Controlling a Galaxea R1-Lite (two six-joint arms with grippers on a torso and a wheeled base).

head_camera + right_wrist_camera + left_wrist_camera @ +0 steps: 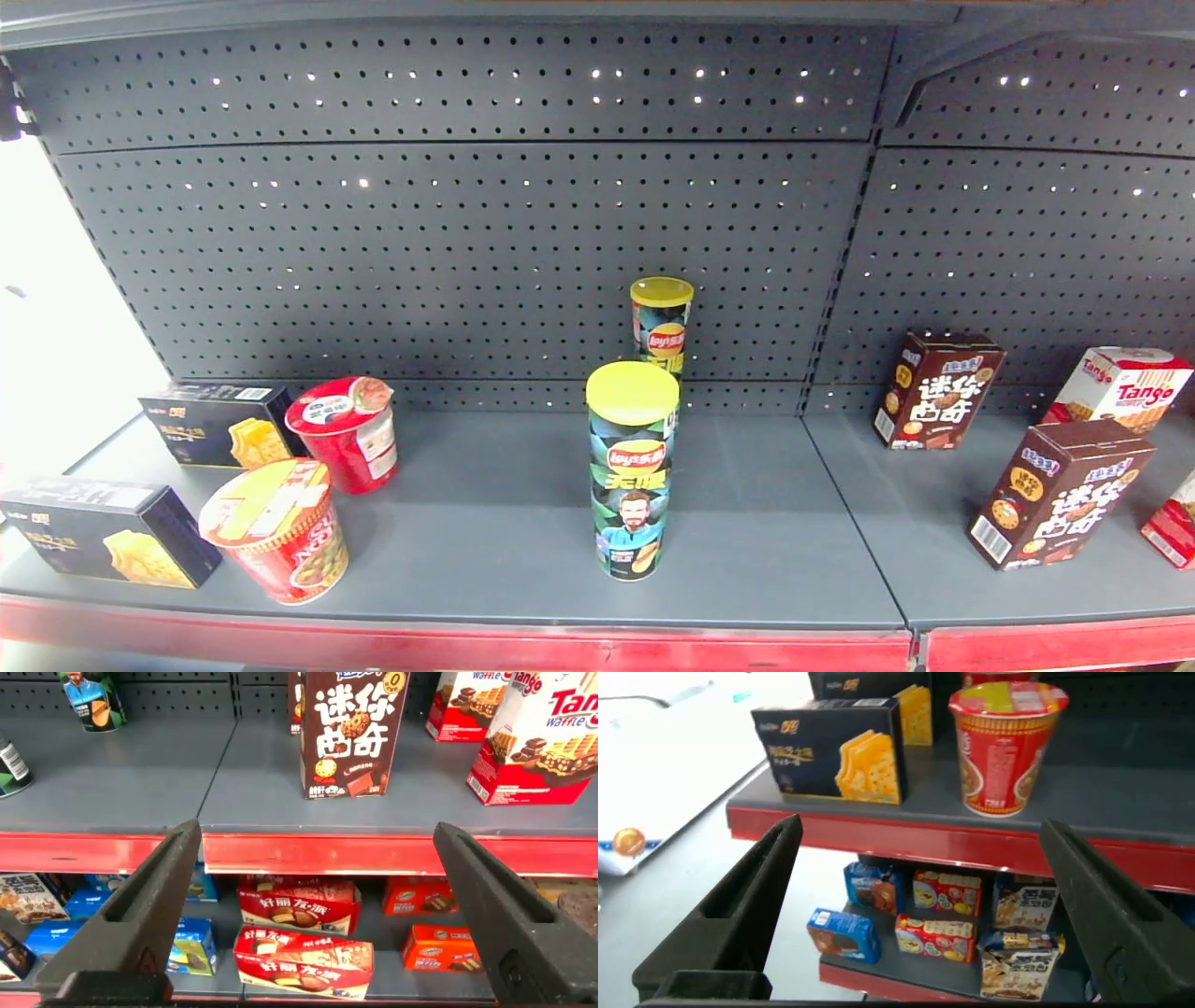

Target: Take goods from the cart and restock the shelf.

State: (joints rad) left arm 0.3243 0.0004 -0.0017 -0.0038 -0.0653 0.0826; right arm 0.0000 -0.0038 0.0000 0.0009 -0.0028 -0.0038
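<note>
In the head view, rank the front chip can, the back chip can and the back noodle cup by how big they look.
1. Front chip can, largest.
2. Back noodle cup.
3. Back chip can, smallest, but it stands farther back and partly hidden, so both cans may truly match.

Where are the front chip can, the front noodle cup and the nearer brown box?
front chip can (631,467), head view, mid label
front noodle cup (303,560), head view, side wall
nearer brown box (1064,499), head view, front face

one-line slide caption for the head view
Two chip cans centred on the shelf, noodle cups left, cookie boxes right
</note>
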